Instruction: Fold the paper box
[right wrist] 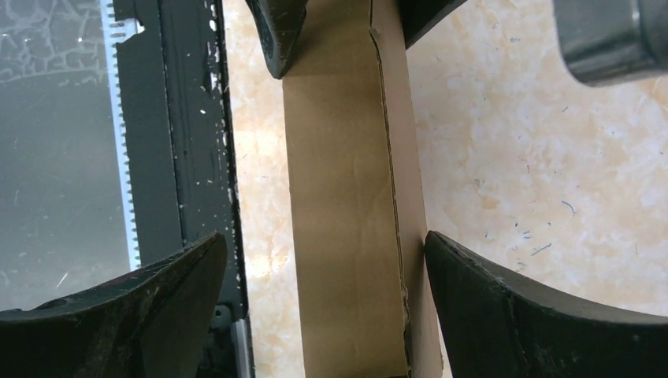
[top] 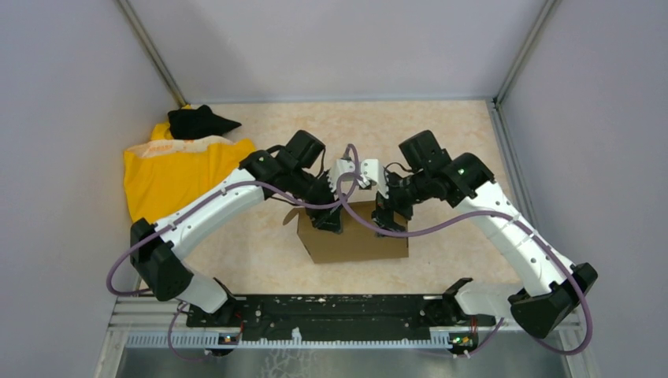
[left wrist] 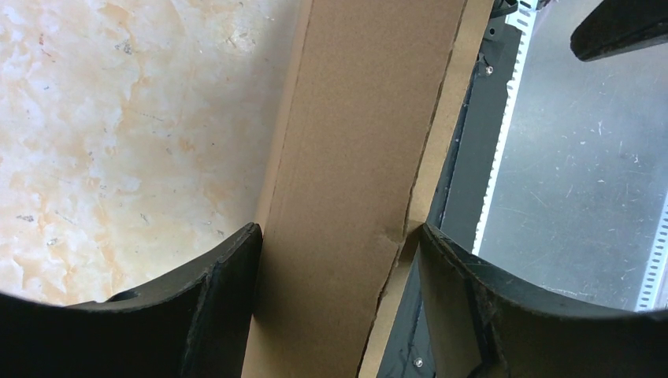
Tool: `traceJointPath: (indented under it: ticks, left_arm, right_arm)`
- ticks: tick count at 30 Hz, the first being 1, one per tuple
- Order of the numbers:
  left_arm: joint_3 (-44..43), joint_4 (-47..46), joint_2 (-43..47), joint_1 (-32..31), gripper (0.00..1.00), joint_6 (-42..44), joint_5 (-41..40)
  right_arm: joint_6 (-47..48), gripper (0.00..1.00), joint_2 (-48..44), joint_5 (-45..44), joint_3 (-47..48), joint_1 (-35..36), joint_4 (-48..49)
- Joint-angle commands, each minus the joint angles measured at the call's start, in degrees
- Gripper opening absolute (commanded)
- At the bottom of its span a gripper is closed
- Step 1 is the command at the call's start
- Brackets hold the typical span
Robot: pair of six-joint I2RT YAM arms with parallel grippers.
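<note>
The paper box (top: 354,236) is plain brown cardboard, standing on edge in the middle of the table. Both grippers reach down onto its top edge. My left gripper (top: 327,219) straddles the box's left part. In the left wrist view its jaws (left wrist: 339,232) press against both sides of the folded cardboard band (left wrist: 362,118). My right gripper (top: 387,214) sits over the right part. In the right wrist view its jaws (right wrist: 327,240) stand wide: the right finger (right wrist: 473,291) touches the cardboard (right wrist: 339,157), while the left finger (right wrist: 173,291) stays apart from it.
A yellow cloth (top: 177,173) with a black item (top: 198,122) on it lies at the back left. The black mounting rail (top: 331,311) runs along the near edge, close to the box. Grey walls enclose the table on three sides.
</note>
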State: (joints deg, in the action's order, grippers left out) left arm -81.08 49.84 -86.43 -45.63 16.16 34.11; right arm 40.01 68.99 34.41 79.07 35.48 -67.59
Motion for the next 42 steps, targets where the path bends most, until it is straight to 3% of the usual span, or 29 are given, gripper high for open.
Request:
traceJointPath:
  ticks: [1, 6, 26, 35, 42]
  left_arm:
    - [-2.0, 0.3, 2.0, -0.3, 0.71, 1.2, 2.7]
    - [-2.9, 0.9, 2.6, -0.3, 0.71, 1.2, 3.0]
    - [-4.6, 2.3, 4.0, -0.5, 0.70, 2.2, 3.4]
    - [-4.4, 2.4, 4.4, -0.5, 0.69, 2.9, 2.2]
    - [-3.2, 1.4, 4.9, -0.5, 0.71, 2.9, -1.3]
  right_arm:
    - [-1.2, 0.94, -1.3, -3.0, -0.4, 1.2, 1.8]
    - [-1.8, 0.94, 0.0, -7.6, -0.2, 1.8, 3.1]
    - [-2.1, 0.89, 6.5, -12.4, -1.4, 8.6, 5.7]
    - [-3.9, 0.75, 9.2, -12.0, -2.4, 12.1, 5.9]
    - [-6.6, 0.56, 9.4, -11.7, -5.2, 12.7, 7.5]
